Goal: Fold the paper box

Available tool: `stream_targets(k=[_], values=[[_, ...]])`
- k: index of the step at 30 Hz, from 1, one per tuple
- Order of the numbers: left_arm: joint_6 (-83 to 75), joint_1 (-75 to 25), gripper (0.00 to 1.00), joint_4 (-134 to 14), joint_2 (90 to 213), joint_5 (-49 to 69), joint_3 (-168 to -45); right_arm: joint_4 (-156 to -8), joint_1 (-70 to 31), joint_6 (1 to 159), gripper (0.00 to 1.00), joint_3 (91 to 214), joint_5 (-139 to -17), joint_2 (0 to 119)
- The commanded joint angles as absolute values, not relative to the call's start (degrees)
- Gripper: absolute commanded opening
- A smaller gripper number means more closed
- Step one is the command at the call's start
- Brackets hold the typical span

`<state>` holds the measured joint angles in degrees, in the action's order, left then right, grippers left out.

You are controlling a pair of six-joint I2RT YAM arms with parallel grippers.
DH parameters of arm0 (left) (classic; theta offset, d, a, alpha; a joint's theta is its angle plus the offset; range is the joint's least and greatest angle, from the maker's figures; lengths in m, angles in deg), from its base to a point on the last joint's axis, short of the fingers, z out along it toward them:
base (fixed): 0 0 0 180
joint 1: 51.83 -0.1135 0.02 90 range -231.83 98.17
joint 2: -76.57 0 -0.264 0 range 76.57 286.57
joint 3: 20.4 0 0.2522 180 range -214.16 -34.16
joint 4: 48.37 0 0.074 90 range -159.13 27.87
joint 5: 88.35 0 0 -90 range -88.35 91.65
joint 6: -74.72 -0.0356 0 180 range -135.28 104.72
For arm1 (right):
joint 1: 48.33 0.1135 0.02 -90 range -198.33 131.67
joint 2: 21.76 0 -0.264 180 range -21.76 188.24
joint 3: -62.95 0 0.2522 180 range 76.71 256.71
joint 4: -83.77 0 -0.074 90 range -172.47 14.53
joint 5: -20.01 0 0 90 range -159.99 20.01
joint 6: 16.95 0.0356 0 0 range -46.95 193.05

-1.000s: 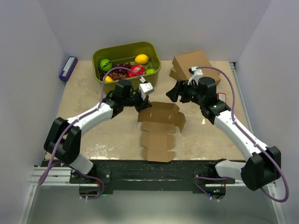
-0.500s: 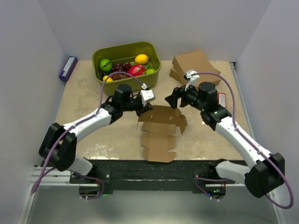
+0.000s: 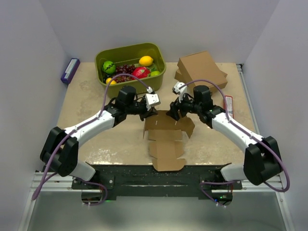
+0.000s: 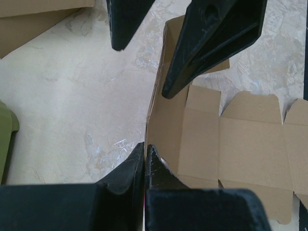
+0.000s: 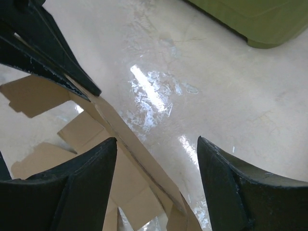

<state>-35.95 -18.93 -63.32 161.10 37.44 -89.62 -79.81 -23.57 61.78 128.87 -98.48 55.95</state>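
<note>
The brown cardboard box blank (image 3: pixel 166 137) lies part unfolded in the middle of the table, its far wall raised. My left gripper (image 3: pixel 152 110) is shut on the left end of that raised wall; in the left wrist view the closed jaws (image 4: pixel 144 148) pinch the edge of the cardboard (image 4: pixel 240 139). My right gripper (image 3: pixel 174 113) is open and straddles the same wall from the right. In the right wrist view the cardboard wall (image 5: pixel 137 147) runs between the spread fingers (image 5: pixel 101 159). The two grippers nearly meet tip to tip.
A green bin (image 3: pixel 159 57) of fruit stands at the back left of centre. A stack of flat brown boxes (image 3: pixel 201 70) lies at the back right. A purple item (image 3: pixel 70 70) sits by the left wall, a small red-and-white item (image 3: pixel 228 101) by the right arm.
My right gripper has moved left and down from beside the box stack to the blank's far wall. My left gripper stays shut on the wall, which now stands more upright.
</note>
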Motion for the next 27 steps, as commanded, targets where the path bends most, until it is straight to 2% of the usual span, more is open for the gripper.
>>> stream_targets(k=[1,6,7,9,10,11,12,13,14,17,20,23,27], values=[[-37.0,-19.7,0.0,-62.0,161.2,39.1,-92.7,-80.0,-23.5,58.5,0.65,131.1,-103.8,57.3],[-35.8,-20.8,0.0,-61.5,161.8,40.0,-93.5,-81.0,-23.4,59.3,0.49,130.5,-102.9,58.0],[-35.5,-20.8,0.0,-61.4,162.1,40.0,-93.6,-80.7,-23.4,59.8,0.42,130.8,-102.6,58.0],[-34.5,-20.8,0.0,-61.1,162.5,39.6,-93.8,-79.4,-23.3,60.0,0.36,131.4,-102.2,58.1],[-34.1,-20.7,0.01,-61.0,162.8,39.2,-93.9,-79.0,-23.4,60.3,0.25,131.8,-101.8,58.2],[-33.0,-20.8,0.21,-60.9,163.1,37.8,-94.3,-78.7,-23.4,60.6,0.16,132.1,-101.3,58.2],[-32.4,-20.7,0.3,-60.6,163.1,36.9,-94.5,-77.7,-23.4,60.7,0.08,132.4,-100.9,58.2],[-31.8,-20.8,0.36,-60.5,163.1,35.9,-94.6,-77.3,-23.4,61.0,0.06,132.7,-100.5,58.3],[-31.1,-20.8,0.53,-60.2,163.0,34.4,-94.6,-77.1,-23.4,61.2,0.06,132.7,-100.3,58.3],[-28.3,-20.8,0.69,-58.5,161.0,29.9,-94.0,-76.8,-23.4,61.4,0.05,132.3,-99.5,58.0],[-24.5,-20.2,0.7,-54.6,156.2,25.9,-91.2,-76.2,-23.4,61.5,0.03,132.3,-98.9,57.9],[-18.6,-19.1,0.67,-50.6,152.2,25.3,-88.1,-76.0,-23.3,61.7,0.02,132.3,-98.4,57.9],[-10.2,-18.2,0.61,-47.3,152.7,26.2,-83.9,-75.4,-23.4,61.6,0.0,132.5,-98.0,57.9]])
